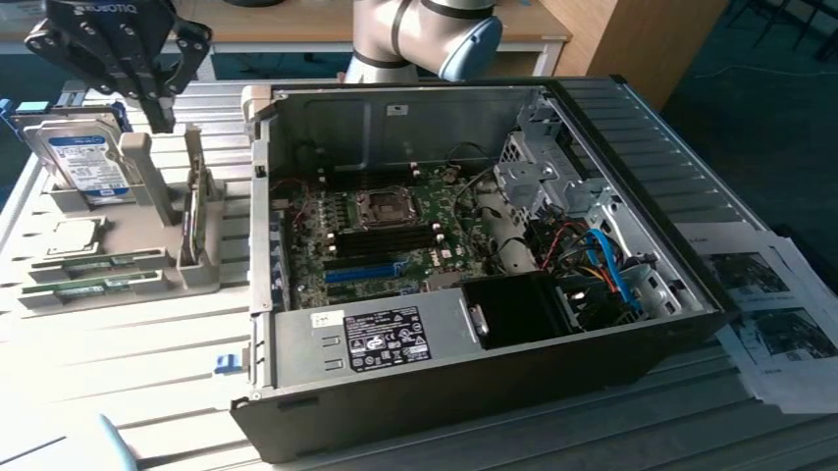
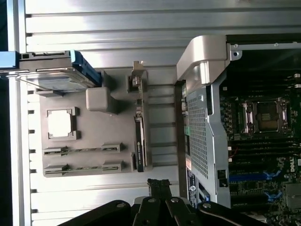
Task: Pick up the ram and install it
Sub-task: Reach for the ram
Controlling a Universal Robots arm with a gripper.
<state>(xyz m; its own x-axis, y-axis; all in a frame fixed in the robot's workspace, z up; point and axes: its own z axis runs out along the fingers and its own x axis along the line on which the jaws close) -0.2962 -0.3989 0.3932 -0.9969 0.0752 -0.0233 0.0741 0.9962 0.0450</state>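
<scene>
Two ram sticks (image 1: 98, 263) (image 1: 89, 287), thin and green, stand on edge in the grooves of a grey parts holder (image 1: 144, 231) to the exterior view's left of the open computer case (image 1: 445, 383). The wrist view shows the same ram sticks (image 2: 82, 150) (image 2: 82, 168) side by side on the holder (image 2: 94, 136). My gripper (image 1: 160, 120) hangs above the holder's far end, near the hard drive, well clear of the ram. Its fingers (image 2: 158, 184) are shut with nothing between them. The motherboard (image 1: 380, 235) lies exposed inside the case.
A blue-labelled hard drive (image 1: 85, 162) stands upright in the holder, with a square silver processor (image 1: 73, 235) below it and a card (image 1: 194, 221) on edge beside the case wall. Printed sheets (image 1: 772, 314) lie at the exterior view's right. The arm's base (image 1: 419, 39) stands behind the case.
</scene>
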